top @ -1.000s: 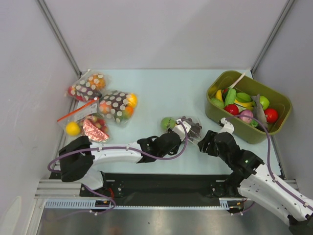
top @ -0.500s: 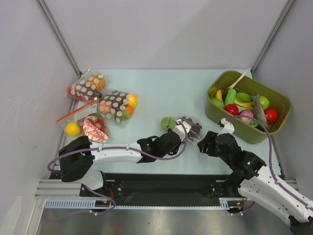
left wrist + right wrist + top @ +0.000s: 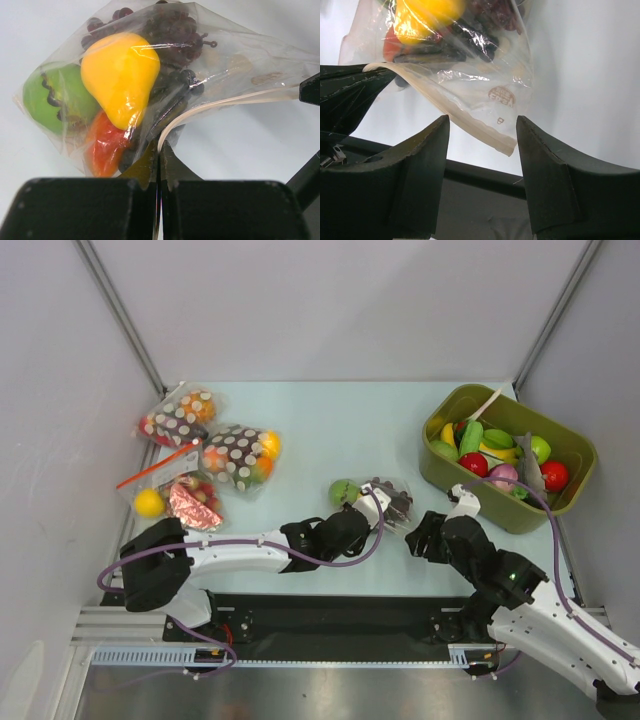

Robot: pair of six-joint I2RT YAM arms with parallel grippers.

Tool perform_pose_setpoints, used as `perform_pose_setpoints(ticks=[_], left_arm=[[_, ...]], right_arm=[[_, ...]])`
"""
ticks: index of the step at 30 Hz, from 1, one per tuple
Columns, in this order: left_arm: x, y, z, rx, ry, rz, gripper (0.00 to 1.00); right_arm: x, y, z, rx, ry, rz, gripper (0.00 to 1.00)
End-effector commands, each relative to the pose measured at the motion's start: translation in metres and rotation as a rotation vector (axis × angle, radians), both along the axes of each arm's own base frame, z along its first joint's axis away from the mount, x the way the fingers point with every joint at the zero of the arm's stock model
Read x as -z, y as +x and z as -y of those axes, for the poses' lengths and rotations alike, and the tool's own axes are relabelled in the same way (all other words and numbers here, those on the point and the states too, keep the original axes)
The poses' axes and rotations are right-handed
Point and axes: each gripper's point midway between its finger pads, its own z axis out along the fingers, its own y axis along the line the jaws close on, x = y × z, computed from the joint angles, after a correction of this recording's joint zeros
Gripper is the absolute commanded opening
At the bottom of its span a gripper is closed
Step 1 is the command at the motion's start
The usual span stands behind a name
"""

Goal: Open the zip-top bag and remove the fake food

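The zip-top bag lies on the table, clear and crinkly. Through its plastic I see the fake food: a green round fruit, a yellow pear, a dark grape bunch and an orange-red piece. My left gripper is shut on the bag's whitish zip edge at its near left end. My right gripper is open. The free corner of the zip strip hangs between its fingers without touching either. From above, it sits just right of the bag.
An olive bin holding several toy foods stands at the right, close to my right arm. Two dark white-dotted bags and a bag with a red zip strip lie at the left. Grey walls close in three sides.
My right arm has drawn slightly back toward the near edge, its gripper staying open by the bag's corner. The left gripper and the bag have not moved.
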Motion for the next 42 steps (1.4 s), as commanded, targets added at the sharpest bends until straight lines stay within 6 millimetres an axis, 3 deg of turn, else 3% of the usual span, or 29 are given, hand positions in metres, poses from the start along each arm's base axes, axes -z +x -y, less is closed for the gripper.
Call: perform_pose_setpoints(ticks=[1,13,24,28,35,42], left_arm=[[-0.023,0.005,0.001,-0.004,-0.048,0.034,0.0],[-0.024,-0.001,0.0,0.036,-0.073,0.035,0.0],[-0.031,-0.012,0.005,0.112,-0.124,0.04,0.0],[-0.028,-0.01,0.003,0.096,-0.112,0.037,0.0],[-0.026,-0.006,0.001,0.08,-0.088,0.045,0.0],[-0.034,-0.009,0.003,0.107,-0.111,0.053,0.0]], right_arm=[[-0.018,0.005,0.003,0.032,0.017,0.042,0.61],[-0.007,0.012,0.009,0.053,-0.051,0.048,0.62],[0.003,0.023,-0.018,-0.01,-0.033,0.034,0.61],[0.001,0.021,-0.027,-0.046,-0.004,0.025,0.54],[-0.005,0.01,-0.032,-0.108,0.036,0.027,0.53],[0.013,0.006,-0.03,-0.125,0.002,-0.001,0.5]])
